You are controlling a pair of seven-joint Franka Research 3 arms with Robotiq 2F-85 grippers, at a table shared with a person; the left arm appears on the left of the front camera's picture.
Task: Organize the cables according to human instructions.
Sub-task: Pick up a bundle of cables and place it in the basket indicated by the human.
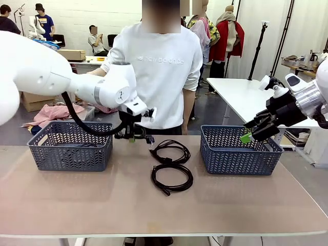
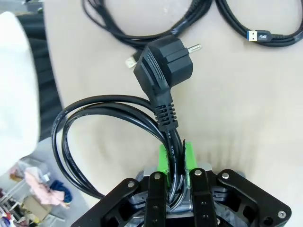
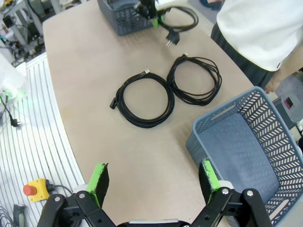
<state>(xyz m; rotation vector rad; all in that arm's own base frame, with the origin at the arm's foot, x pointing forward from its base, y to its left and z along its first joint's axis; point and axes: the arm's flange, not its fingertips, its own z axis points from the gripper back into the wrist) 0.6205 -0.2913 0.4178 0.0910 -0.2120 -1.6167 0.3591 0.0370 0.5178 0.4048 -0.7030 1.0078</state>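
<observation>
Cable pinched in left jaws

Left arm (image 1: 102, 89) is reaching over the tabletop (image 1: 102, 205), jaws clamping tight on one coiled cable (image 2: 163, 71), its plug jutting ahead of them. A second cable (image 3: 194, 100) and a third cable (image 3: 142, 123) are lying just past that plug, bare surface all around. Right jaws are hanging spread wide, empty, above a grey basket's (image 1: 238, 159) rim. Sweatshirt (image 1: 164, 77) print beyond is reading "new balance".

White sweatshirt (image 1: 163, 61) on the person: chest print reads "new balance". Cable (image 2: 109, 105) plug (image 2: 163, 66): moulded marking on its neck, too small to read.
</observation>
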